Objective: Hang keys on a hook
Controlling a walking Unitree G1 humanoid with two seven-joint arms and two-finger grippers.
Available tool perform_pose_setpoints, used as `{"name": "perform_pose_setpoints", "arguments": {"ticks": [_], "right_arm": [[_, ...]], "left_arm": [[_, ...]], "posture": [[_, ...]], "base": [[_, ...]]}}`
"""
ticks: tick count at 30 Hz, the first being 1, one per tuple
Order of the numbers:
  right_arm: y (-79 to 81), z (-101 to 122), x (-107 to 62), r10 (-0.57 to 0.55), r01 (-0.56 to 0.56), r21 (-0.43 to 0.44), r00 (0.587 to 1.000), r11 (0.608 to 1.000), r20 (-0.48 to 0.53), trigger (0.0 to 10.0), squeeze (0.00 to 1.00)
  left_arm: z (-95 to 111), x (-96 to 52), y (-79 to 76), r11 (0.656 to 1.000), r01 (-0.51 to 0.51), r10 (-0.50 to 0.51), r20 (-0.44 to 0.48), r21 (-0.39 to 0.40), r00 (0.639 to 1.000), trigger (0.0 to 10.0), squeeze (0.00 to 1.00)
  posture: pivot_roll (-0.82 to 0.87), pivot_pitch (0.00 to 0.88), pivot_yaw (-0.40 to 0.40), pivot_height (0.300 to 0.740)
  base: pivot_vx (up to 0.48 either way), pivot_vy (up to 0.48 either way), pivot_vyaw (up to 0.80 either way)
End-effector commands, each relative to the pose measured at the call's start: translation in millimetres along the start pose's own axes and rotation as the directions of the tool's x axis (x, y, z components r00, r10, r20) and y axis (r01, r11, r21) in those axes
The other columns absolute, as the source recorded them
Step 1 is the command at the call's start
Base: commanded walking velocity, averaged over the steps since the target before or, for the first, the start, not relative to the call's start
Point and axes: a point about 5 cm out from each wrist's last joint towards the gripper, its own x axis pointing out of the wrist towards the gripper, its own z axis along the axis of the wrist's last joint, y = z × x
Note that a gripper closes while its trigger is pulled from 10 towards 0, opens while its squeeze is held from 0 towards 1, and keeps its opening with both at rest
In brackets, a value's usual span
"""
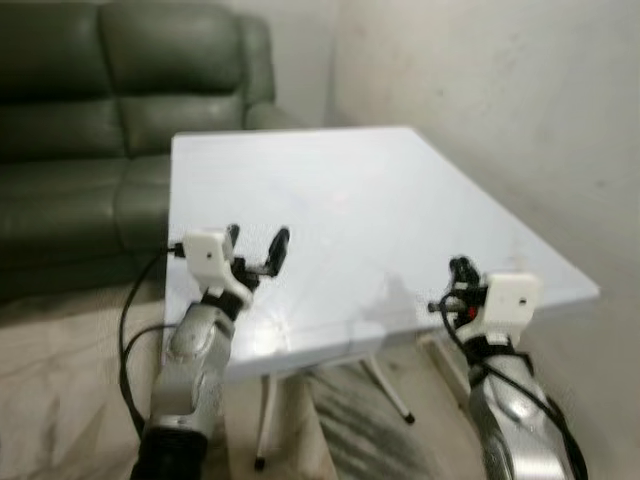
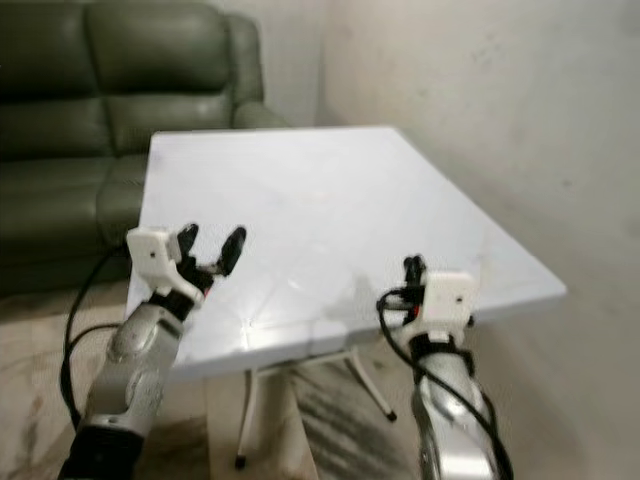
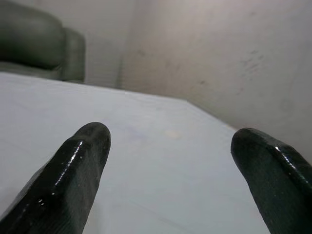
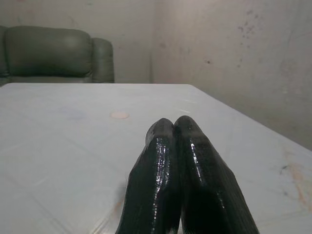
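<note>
Nearest to you, the left gripper hangs over the near-left edge of the white counter, and its 2 black fingers are spread wide with only bare counter between them; they hold nothing. In the left wrist view you see the 2 fingertips well apart, the pale counter running on beyond them to its far edge.

The right gripper sits at the near-right edge of the counter, its white wrist housing just behind the fingers. In the right wrist view its 2 fingers are pressed together along their whole length, tip to tip, with nothing caught between them.

Beyond the right fingers, ahead and slightly toward the left gripper's side, you can make out a small pale round mark on the counter surface; what it is you cannot tell.

You cannot make out keys or a hook anywhere on the counter or near either pair of fingers.

Farther off, past the far-left corner of the counter, stands a dark green sofa. A pale, scuffed wall runs behind the counter on the right fingers' side.
</note>
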Motion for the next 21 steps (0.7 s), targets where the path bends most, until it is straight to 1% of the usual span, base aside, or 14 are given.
{"name": "perform_pose_setpoints", "arguments": {"ticks": [1, 4, 6, 12, 21], "right_arm": [[-8.4, 4.1, 0.5, -0.027, 0.027, -0.014, 1.000, 1.000, 0.009, 10.0, 0.00], [-8.1, 4.8, 0.4, -0.026, 0.026, -0.015, 1.000, 1.000, 0.009, 10.0, 0.00], [-8.3, 5.1, 0.4, -0.026, 0.026, -0.014, 1.000, 1.000, 0.008, 10.0, 0.00], [-7.1, 4.9, 0.1, -0.028, 0.028, -0.011, 1.000, 1.000, 0.005, 10.0, 0.00], [-4.6, 5.3, 3.0, -0.024, 0.024, -0.003, 1.000, 1.000, 0.003, 10.0, 0.00]], "left_arm": [[-3.1, 3.1, -8.9, 1.000, 0.021, -0.021, -0.021, -0.001, 1.000, 10.0, 0.00], [-3.3, 3.3, -9.5, 1.000, 0.024, -0.024, -0.024, 0.005, 0.999, 10.0, 0.00], [-3.7, 3.2, -10.2, 1.000, 0.026, -0.026, -0.025, -0.010, 0.999, 10.0, 0.00], [-2.1, 2.9, -10.3, 0.999, 0.028, -0.027, -0.021, 0.024, 0.999, 10.0, 0.00], [-1.6, 3.0, -10.8, 1.000, 0.023, -0.023, -0.019, 0.002, 1.000, 10.0, 0.00]], "posture": [[-0.03, 0.000, -0.073, 0.740], [-0.03, 0.000, -0.074, 0.740], [-0.03, 0.000, -0.074, 0.740], [-0.03, 0.008, -0.074, 0.740], [-0.02, 0.017, -0.079, 0.740]], "base": [[0.000, 0.000, -0.79], [0.000, 0.000, -0.79], [0.000, 0.000, -0.79], [0.000, 0.000, -0.79], [0.000, 0.000, -0.79]]}}
